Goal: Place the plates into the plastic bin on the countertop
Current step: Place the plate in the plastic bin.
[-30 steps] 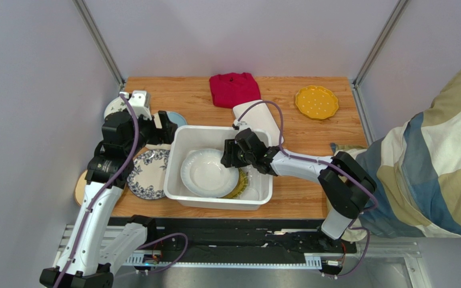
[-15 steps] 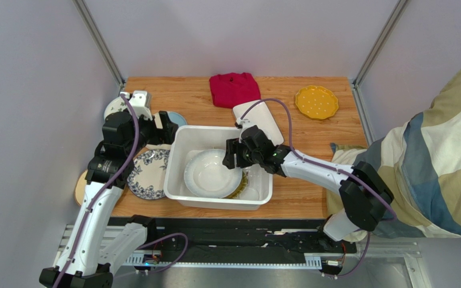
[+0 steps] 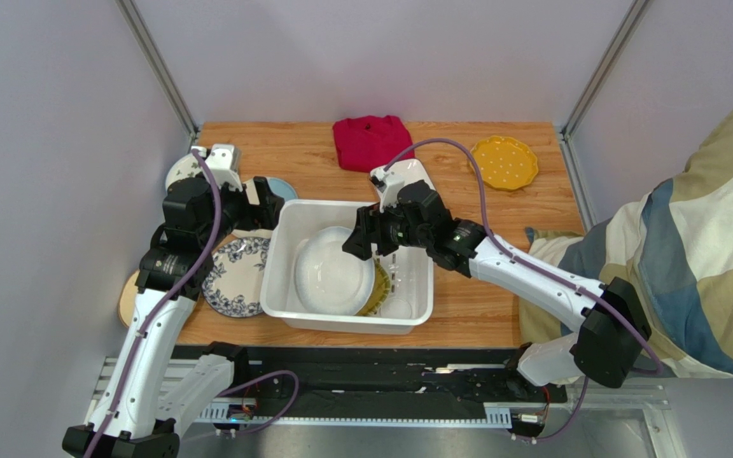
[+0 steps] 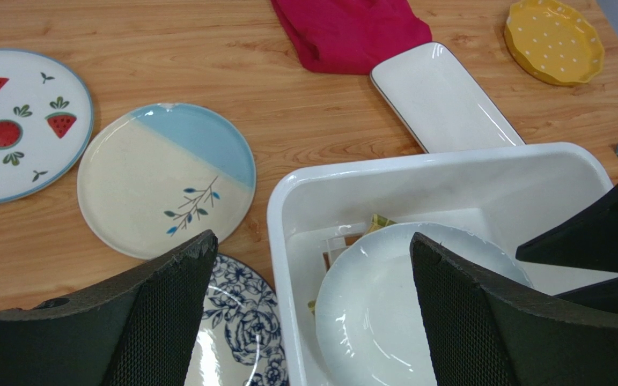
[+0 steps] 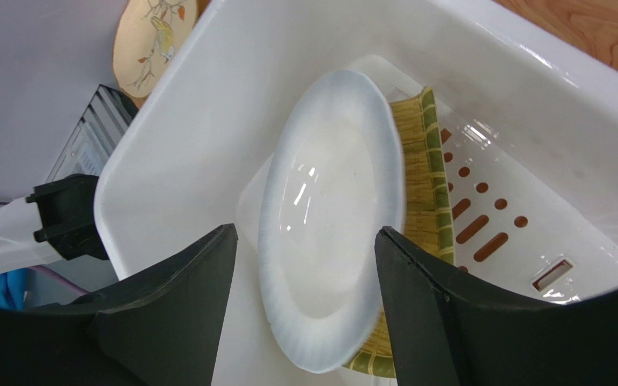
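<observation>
Eight plates: two in the one bin (image 3: 346,324), white round (image 3: 330,272) over green woven (image 5: 421,169); six on the countertop (image 3: 294,153), with watermelon (image 4: 14,129), cream-blue (image 4: 163,181), floral (image 3: 236,277) and tan (image 5: 147,36) from ten to eight o'clock of the bin, rectangular (image 4: 445,100) and yellow (image 3: 503,162) at one and two. One red cloth (image 3: 372,141) at twelve.

High rear overhead of whole countertop (image 3: 294,153); both wrist views close, seemingly oblique, on shared bin (image 3: 342,321)
</observation>
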`<state>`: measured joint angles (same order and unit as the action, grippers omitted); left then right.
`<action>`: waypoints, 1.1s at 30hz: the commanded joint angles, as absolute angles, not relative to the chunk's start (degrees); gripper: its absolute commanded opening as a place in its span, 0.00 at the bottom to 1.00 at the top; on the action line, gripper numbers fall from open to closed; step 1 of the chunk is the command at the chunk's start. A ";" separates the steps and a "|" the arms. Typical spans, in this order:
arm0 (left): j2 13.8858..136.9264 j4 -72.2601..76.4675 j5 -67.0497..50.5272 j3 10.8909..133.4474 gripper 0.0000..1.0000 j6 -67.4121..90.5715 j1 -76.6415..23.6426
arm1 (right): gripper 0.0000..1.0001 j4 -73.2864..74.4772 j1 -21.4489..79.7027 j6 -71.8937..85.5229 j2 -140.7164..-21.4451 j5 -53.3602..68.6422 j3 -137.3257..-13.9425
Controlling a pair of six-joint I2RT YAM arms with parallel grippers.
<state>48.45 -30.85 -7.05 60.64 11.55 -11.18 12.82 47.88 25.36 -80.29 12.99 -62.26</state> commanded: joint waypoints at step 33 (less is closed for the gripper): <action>48.34 -29.62 -7.12 60.38 0.94 11.25 -11.43 | 0.68 15.82 38.33 17.05 -67.87 9.23 -66.97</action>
<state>48.45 -30.85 -7.01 60.62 11.55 -11.18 15.59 42.17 20.14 -74.37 10.63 -63.86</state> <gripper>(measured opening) 0.939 0.674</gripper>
